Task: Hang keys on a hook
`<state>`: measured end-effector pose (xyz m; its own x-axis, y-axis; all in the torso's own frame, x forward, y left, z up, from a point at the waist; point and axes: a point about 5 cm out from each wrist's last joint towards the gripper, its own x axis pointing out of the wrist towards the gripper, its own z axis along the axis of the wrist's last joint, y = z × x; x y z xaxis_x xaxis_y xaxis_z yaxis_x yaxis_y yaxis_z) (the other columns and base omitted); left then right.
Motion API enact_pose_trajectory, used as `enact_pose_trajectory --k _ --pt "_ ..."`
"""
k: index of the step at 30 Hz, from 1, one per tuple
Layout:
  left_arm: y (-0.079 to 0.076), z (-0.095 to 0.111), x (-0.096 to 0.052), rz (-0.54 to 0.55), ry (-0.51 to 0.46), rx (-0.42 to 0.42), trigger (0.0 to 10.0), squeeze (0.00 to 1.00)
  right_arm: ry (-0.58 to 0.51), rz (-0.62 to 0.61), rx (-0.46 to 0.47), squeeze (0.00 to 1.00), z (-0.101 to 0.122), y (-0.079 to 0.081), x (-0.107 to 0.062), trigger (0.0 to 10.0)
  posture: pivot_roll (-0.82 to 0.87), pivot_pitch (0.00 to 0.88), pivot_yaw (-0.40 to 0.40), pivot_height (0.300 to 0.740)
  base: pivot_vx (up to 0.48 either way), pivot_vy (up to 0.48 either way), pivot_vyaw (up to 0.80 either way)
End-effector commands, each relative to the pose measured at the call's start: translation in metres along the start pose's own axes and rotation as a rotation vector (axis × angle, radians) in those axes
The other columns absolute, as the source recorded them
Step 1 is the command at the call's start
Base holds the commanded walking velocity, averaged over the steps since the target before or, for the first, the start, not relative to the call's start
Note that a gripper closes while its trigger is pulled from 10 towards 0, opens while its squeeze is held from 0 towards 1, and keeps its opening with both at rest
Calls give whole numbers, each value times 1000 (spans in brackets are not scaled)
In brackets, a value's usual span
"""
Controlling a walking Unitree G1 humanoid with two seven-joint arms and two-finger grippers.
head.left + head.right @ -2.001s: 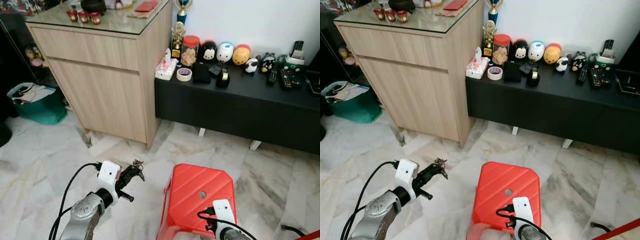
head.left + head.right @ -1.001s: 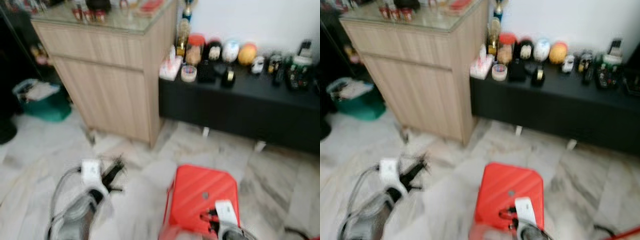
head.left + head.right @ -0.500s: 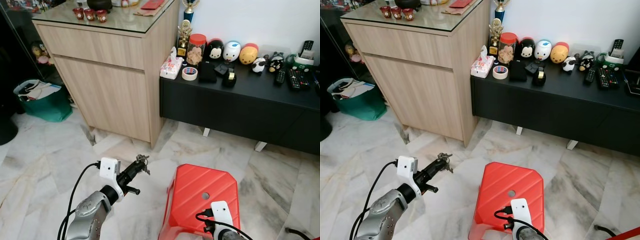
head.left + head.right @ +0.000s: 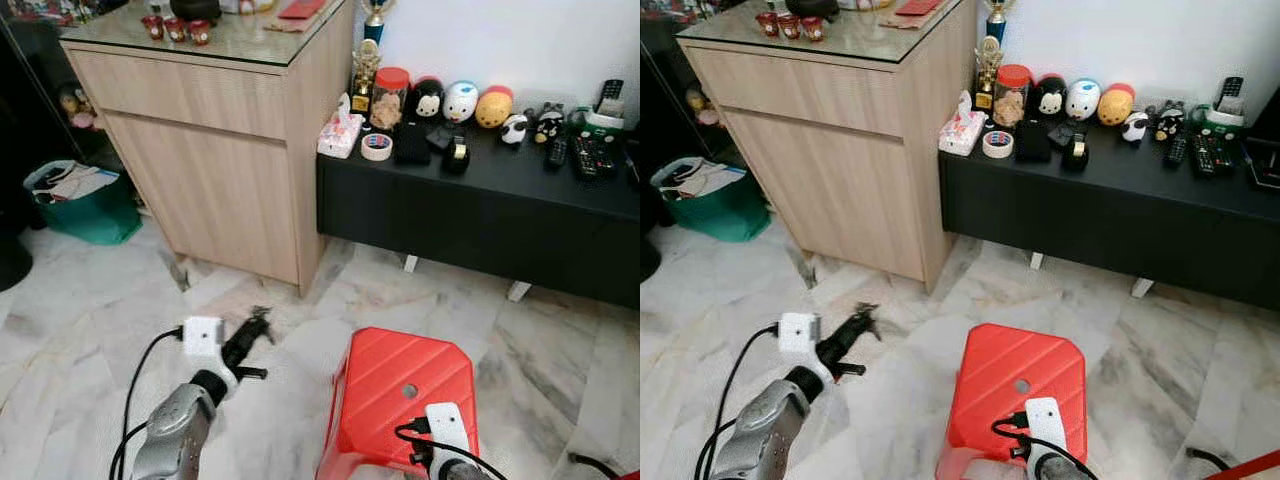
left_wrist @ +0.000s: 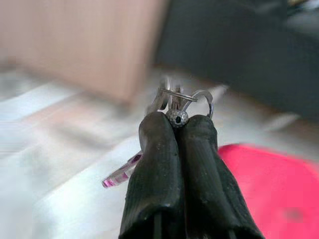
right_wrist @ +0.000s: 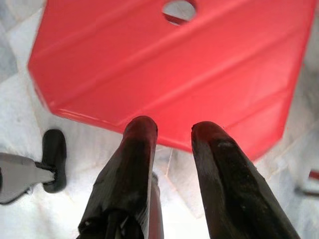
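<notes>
Pickup is done. My left tool (image 5: 172,130) is clenched on the keys (image 5: 175,99): the ring and a small metal ball sit pinched at the fingertips, and a purple tag hangs below them. In the head views that tool (image 4: 256,330) is held out low over the marble floor (image 4: 90,310), in front of the wooden cabinet (image 4: 215,160) and off the left edge of the red stool (image 4: 405,385).

What's left, as I read it: find a hook, walk to it, raise the keys and slip the ring over it, then let go. I can't see any hook here. The cabinet front is plain panels, and the black low table (image 4: 480,200) against the white wall carries things like a tissue pack (image 4: 336,135), a tape roll (image 4: 374,147), jars, toy figures and remotes (image 4: 585,150). So the task looks roughly at its carry stage, with no target located.

My right tool (image 6: 172,132) is released, fingers apart, holding nothing, hanging low over the near edge of the stool, idle.

Risk: the grip is on the ring's edge only, so the keys could swing while I walk.
</notes>
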<state>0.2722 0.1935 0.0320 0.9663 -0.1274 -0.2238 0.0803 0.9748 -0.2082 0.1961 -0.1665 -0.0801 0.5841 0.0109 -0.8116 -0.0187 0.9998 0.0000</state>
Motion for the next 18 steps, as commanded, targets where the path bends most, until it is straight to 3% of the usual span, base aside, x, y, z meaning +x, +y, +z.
enact_pose_trajectory --k 1,6,10,14,15,18 --pt "18 -8 -5 130 46 37 10000 0 38 -15 64 0 -11 -3 -2 10000 107 102 -17 740 0 0 0" --pt "43 -25 -18 268 119 58 10000 0 43 -35 104 0 -15 -5 -3 10000 102 101 -18 740 0 0 0" --pt "59 -49 -33 380 197 -3 10000 0 51 -27 103 0 -19 -5 -3 10000 96 95 -27 740 0 0 0" --pt "67 -63 -45 444 245 -54 10000 0 49 -27 114 0 -17 -6 -3 10000 91 85 -32 740 0 0 0" --pt "71 -76 -55 464 309 -53 10000 0 48 -28 126 0 -17 -7 -3 10000 87 78 -33 740 0 0 0" --pt "73 -88 -64 474 376 -55 10000 0 46 -28 135 0 -16 -7 -3 10000 85 67 -33 740 0 0 0"
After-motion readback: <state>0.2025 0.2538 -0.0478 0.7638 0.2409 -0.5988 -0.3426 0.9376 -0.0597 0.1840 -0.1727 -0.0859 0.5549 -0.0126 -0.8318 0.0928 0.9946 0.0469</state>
